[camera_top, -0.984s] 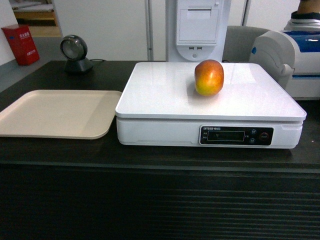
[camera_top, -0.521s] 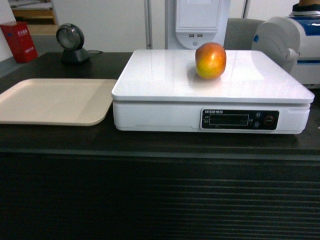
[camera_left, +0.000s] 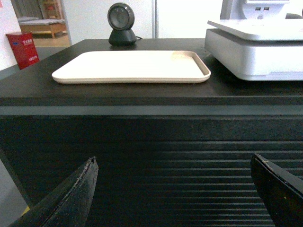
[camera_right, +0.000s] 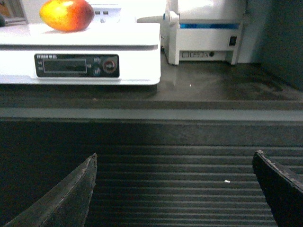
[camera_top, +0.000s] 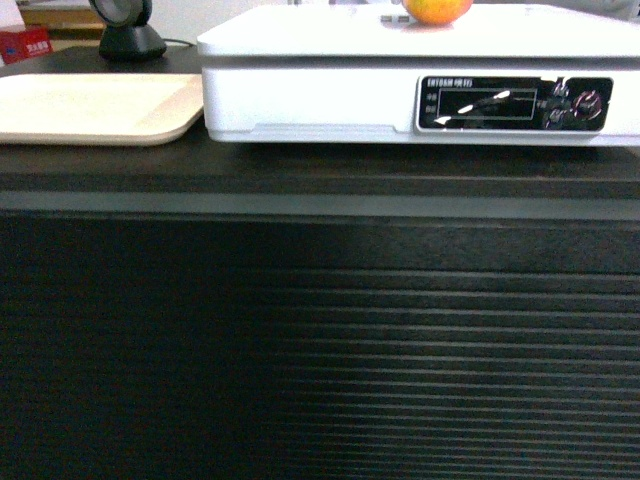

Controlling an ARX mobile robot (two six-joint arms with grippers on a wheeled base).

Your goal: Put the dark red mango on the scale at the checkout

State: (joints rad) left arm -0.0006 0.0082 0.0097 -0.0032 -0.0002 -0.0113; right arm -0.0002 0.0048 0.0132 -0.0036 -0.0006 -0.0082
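My left jaws [camera_left: 173,191] and right jaws [camera_right: 173,189] both gape wide, empty, below the counter [camera_top: 320,180]. The dark red mango [camera_right: 66,15] sits on the scale [camera_right: 80,52]: smooth, probably slippery and bruisable; grip its broad middle.

Print on the scale [camera_top: 320,95] display panel and red box [camera_left: 22,47] is too blurred to read

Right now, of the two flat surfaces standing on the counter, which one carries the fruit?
The white scale carries it: the dark red mango rests on its glossy top. The beige tray to its left lies bare.
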